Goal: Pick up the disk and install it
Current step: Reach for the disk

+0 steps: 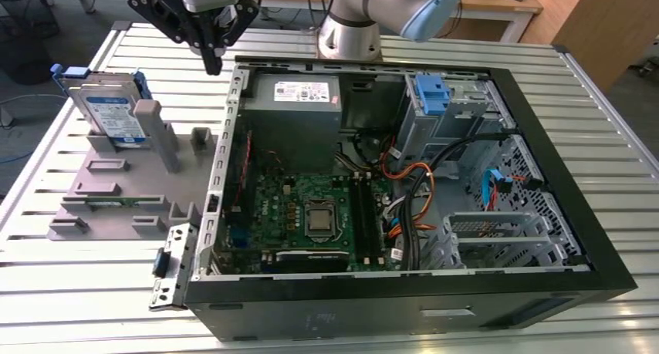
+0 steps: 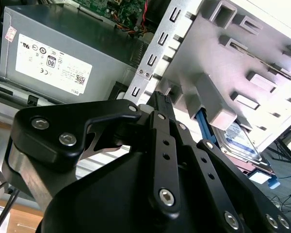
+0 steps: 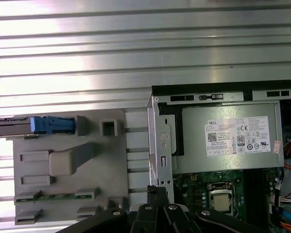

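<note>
You'll find a white rectangular sticker [image 3: 237,136] on the face of the grey metal power-supply box [image 3: 223,162] in the first wrist view. It is crowded with small black print, a row of round certification marks and a square code (a small pink sticker [image 3: 276,144] sits at its corner). The upright silver-grey disk [image 1: 103,88] carries a white-and-blue label [image 1: 116,123], its print too small to make out.

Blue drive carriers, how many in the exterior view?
2: one around the disk on the grey holder, exterior view's left; one bare blue clip inside the case. Others may be hidden.
</note>
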`<action>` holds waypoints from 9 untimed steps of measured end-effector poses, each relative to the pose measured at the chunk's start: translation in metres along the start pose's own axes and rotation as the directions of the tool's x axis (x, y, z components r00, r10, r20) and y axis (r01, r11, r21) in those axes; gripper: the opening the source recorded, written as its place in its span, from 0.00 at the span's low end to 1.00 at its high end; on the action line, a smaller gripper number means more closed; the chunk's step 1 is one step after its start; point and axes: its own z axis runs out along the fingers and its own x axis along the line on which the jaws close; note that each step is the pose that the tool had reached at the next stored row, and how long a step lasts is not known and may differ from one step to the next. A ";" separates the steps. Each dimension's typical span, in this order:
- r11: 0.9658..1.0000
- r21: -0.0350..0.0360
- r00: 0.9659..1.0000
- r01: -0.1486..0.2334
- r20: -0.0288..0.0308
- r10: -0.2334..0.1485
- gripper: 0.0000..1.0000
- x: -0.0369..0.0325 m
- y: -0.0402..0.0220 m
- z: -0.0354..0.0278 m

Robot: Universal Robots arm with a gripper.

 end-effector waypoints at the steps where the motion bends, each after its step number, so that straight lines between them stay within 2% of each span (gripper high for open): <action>1: 1.000 0.000 1.000 0.000 0.000 0.000 0.11 0.0006 0.0000 0.0000; 9: 1.000 0.000 1.000 0.000 0.000 0.000 0.11 0.0057 -0.0004 -0.0002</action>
